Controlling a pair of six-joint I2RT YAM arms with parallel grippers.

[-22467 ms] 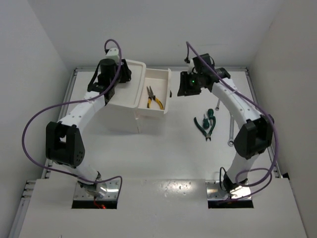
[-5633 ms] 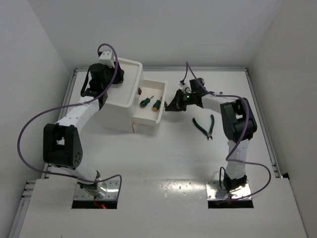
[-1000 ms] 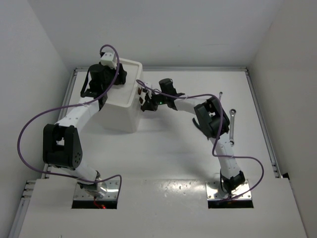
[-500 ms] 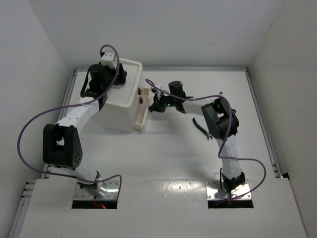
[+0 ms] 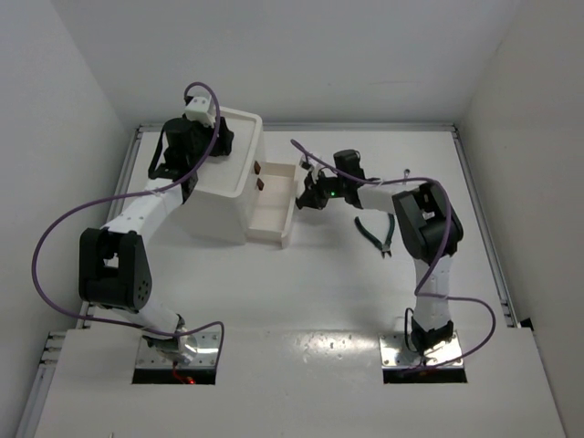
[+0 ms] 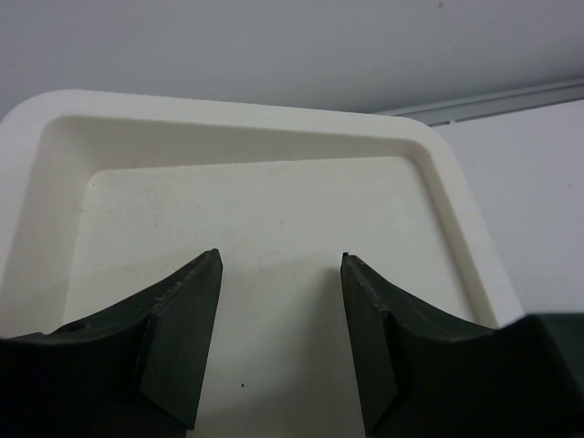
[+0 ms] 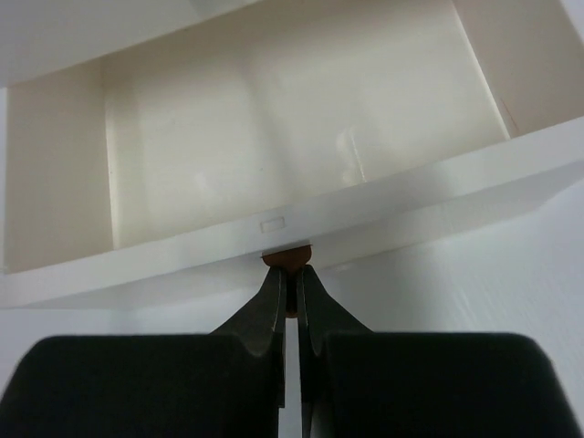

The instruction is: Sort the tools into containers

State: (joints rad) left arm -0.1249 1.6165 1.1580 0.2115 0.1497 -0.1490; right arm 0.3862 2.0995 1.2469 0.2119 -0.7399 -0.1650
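Note:
The white box (image 5: 217,196) has a recessed tray top (image 6: 246,196) and drawers facing right. My right gripper (image 7: 290,278) is shut on the small brown knob (image 7: 288,258) of the lowest drawer (image 5: 274,208), which is pulled out and shows an empty inside (image 7: 274,119). In the top view the right gripper (image 5: 307,197) is at the drawer's front. The two upper drawers are shut, and their knobs (image 5: 258,176) show. My left gripper (image 6: 281,265) is open and empty over the tray top; in the top view it (image 5: 196,151) is at the box's far left. Dark green-handled pliers (image 5: 376,230) lie on the table to the right of the drawer.
The right arm (image 5: 401,196) stretches across the table from the right and covers part of it. A thin silver wrench end (image 5: 405,172) shows just behind that arm. A metal rail (image 5: 383,126) runs along the table's back edge.
My right gripper has moved to the right with the knob in it, and the lowest drawer has slid from shut to well open. The left arm has not moved.

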